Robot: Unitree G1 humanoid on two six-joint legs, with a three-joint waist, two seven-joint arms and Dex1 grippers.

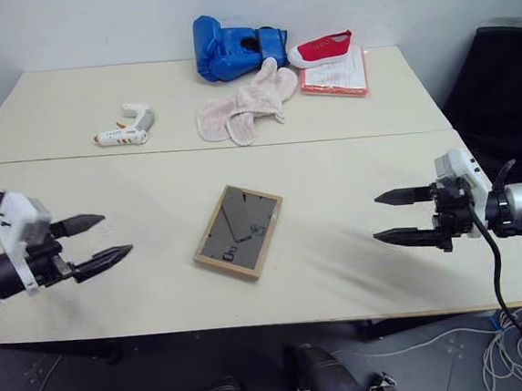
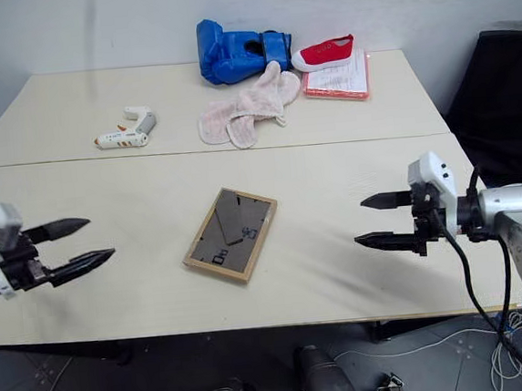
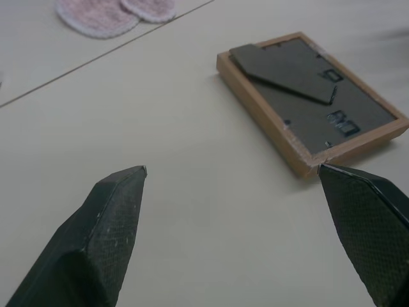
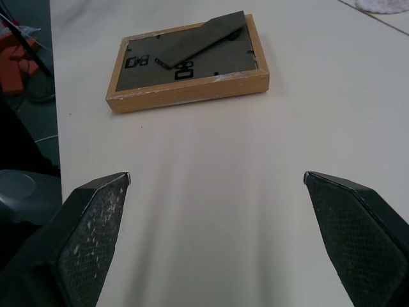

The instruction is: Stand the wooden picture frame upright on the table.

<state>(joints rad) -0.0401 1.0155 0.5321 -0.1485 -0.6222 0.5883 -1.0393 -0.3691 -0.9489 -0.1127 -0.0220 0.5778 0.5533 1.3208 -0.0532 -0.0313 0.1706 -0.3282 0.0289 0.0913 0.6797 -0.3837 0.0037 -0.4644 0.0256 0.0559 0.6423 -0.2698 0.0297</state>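
The wooden picture frame (image 1: 239,231) lies flat and face down on the near section of the table (image 1: 341,271), its dark back panel and folded stand facing up. My left gripper (image 1: 107,238) hovers open to the frame's left, pointing toward it with nothing between its fingers. My right gripper (image 1: 381,217) is open at the frame's right, also aimed at it and well apart from it. The frame (image 3: 307,102) lies beyond the left fingertips (image 3: 124,185) in the left wrist view, and in the right wrist view the frame (image 4: 188,61) rests ahead of the open right fingers (image 4: 102,198).
On the far table section lie a white glue gun (image 1: 125,127), pink mitts (image 1: 246,105), a blue boxing glove (image 1: 230,50), a red shoe (image 1: 321,48) and a pink-edged booklet (image 1: 338,77). A dark chair (image 1: 499,92) stands at the right. Cables (image 1: 516,338) hang below the near edge.
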